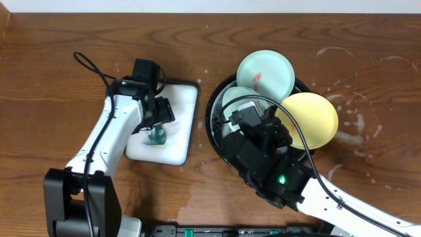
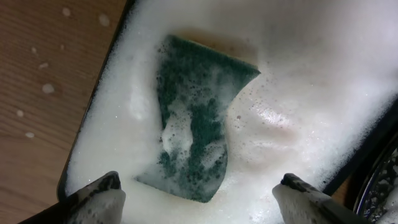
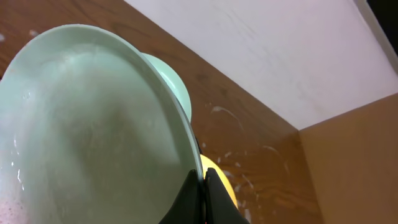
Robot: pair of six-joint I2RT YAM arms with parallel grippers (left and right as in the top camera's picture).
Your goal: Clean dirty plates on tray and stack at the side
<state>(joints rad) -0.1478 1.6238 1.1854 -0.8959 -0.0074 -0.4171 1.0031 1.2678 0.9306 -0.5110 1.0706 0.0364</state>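
The black tray (image 1: 216,125) holds three plates. A mint-green plate with a red smear (image 1: 265,74) leans on its far rim. The yellow plate (image 1: 309,118) lies at its right rim. My right gripper (image 1: 253,117) is shut on the rim of the second mint-green plate (image 1: 233,99) and holds it tilted. In the right wrist view this wet plate (image 3: 87,137) fills the left, pinched between the fingers (image 3: 202,186), with the other mint plate (image 3: 179,87) and the yellow plate (image 3: 222,180) behind. My left gripper (image 2: 199,193) is open above the green sponge (image 2: 196,124).
The rectangular tray (image 1: 181,99), full of soap foam (image 2: 311,74), stands left of the black tray, and the sponge (image 1: 156,137) lies in it. Whitish soapy streaks (image 1: 348,105) mark the wood tabletop to the right. A wall edge (image 3: 348,162) rises at the far right.
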